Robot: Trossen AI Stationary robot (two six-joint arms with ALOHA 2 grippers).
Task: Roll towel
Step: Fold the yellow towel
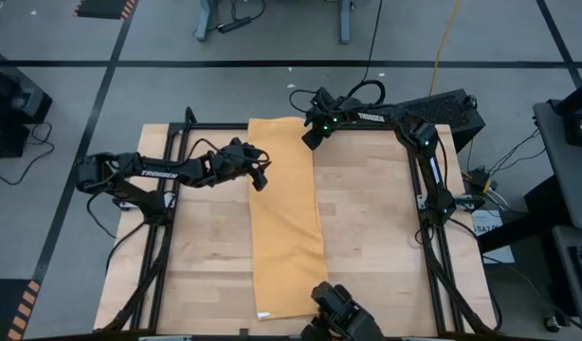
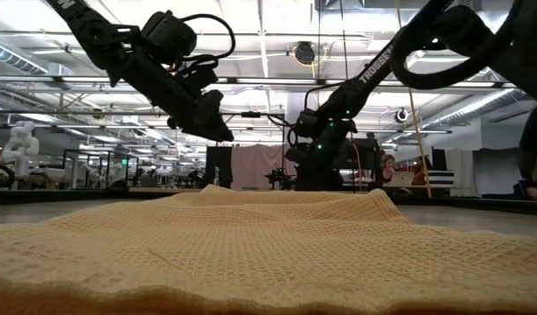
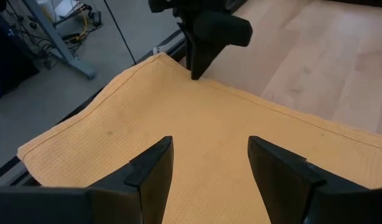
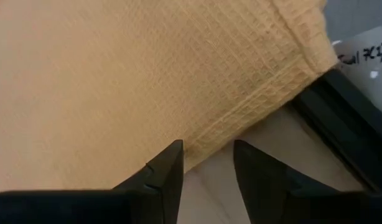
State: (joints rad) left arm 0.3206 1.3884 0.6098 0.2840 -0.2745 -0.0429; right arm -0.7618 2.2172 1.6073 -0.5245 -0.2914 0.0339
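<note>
The mustard-yellow towel [image 1: 286, 227] lies flat as a long strip down the middle of the table, from the far edge to the near edge. Its small white tag [image 1: 263, 315] is at the near left corner. My left gripper [image 1: 261, 175] is open and hangs above the towel's left edge in the far half, clear of the cloth [image 3: 147, 118]. My right gripper [image 1: 312, 137] is open a little, low at the towel's far right corner [image 4: 315, 56]. One finger stands over the cloth and one over bare wood. My right gripper points down at the towel's right edge [image 4: 222, 124], near its far right corner. The edge runs between the two fingertips. I cannot tell whether the fingers touch the cloth. The towel lies flat there.
Bare wooden table [image 1: 206, 256] lies on both sides of the towel. The black frame rail [image 4: 346, 130] runs along the far edge under the towel's far end. A dark camera mount [image 1: 340, 317] stands at the near edge beside the towel's near right corner.
</note>
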